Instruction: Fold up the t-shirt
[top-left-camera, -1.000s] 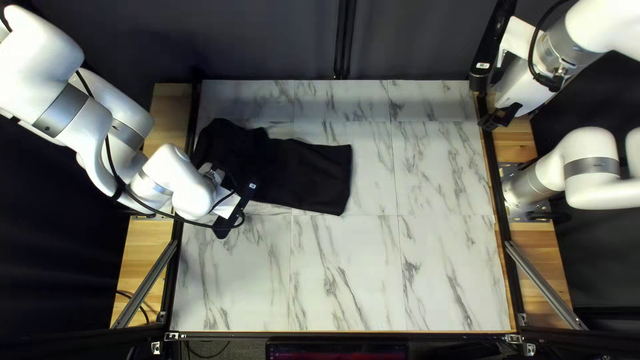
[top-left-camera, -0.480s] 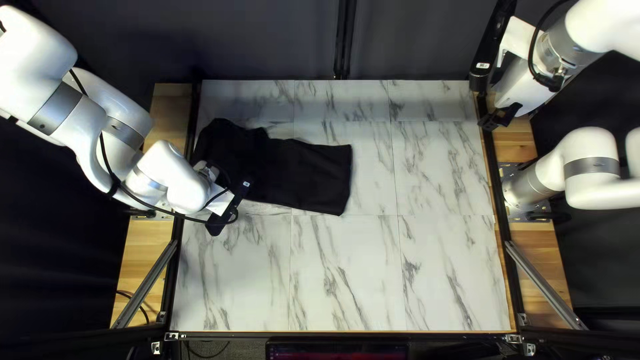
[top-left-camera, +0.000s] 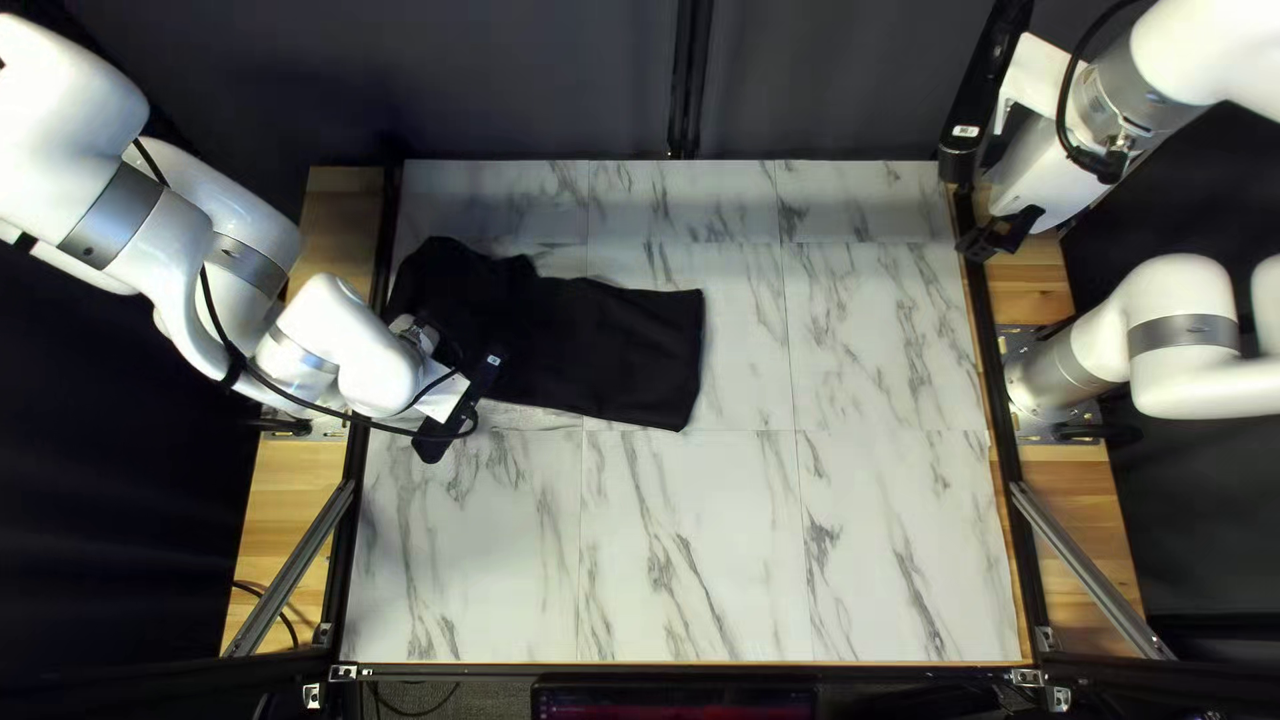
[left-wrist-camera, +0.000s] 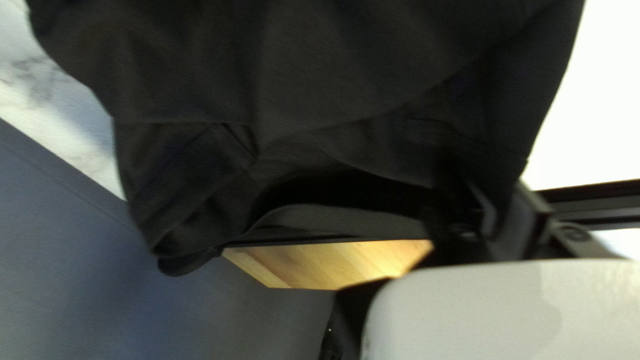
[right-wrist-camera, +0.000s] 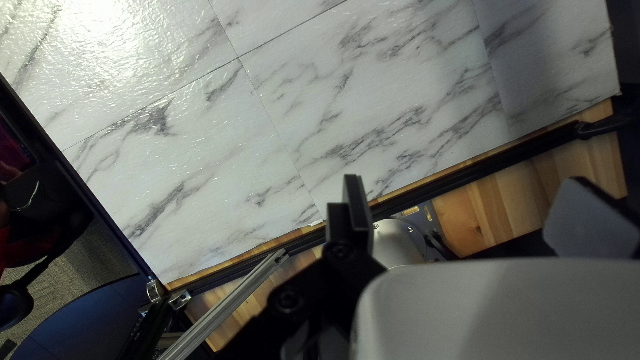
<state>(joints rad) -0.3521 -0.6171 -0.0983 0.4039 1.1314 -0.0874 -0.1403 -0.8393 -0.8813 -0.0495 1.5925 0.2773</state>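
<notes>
T-shirt (top-left-camera: 607,350): black, on the left half of the marbled desk (top-left-camera: 694,547) in the top left view, nearer the far edge than the near one. Wide rumpled end sat by the left rail (top-left-camera: 355,467); the body ran toward the middle and ended in a fairly straight edge. Loose creases and overlapping layers, so not a neat rectangle.

Left gripper (top-left-camera: 447,399): low at the shirt's near-left side, partly under its own arm. Left wrist view had the dark cloth right up at the gripper (left-wrist-camera: 508,193), black on black. Couldn't tell whether it was spread, pressed together or pinching cloth. Same view showed cloth layers ahead of it, with marbled surface to both sides of the shirt and a piece of wooden board (left-wrist-camera: 327,263) past the cloth.

Right gripper (top-left-camera: 1004,234): up by the desk's far right corner, well apart from the shirt. Fingers (right-wrist-camera: 358,210) were closed, nothing pinched. Right wrist view looked down past them at marbled surface, the right rail (right-wrist-camera: 467,175), wooden strip (right-wrist-camera: 513,200) and the right arm's base (right-wrist-camera: 395,241). Metal brace (right-wrist-camera: 230,303) ran off beside the gripper.

Dark curtain (top-left-camera: 534,80) hung behind the far edge.
</notes>
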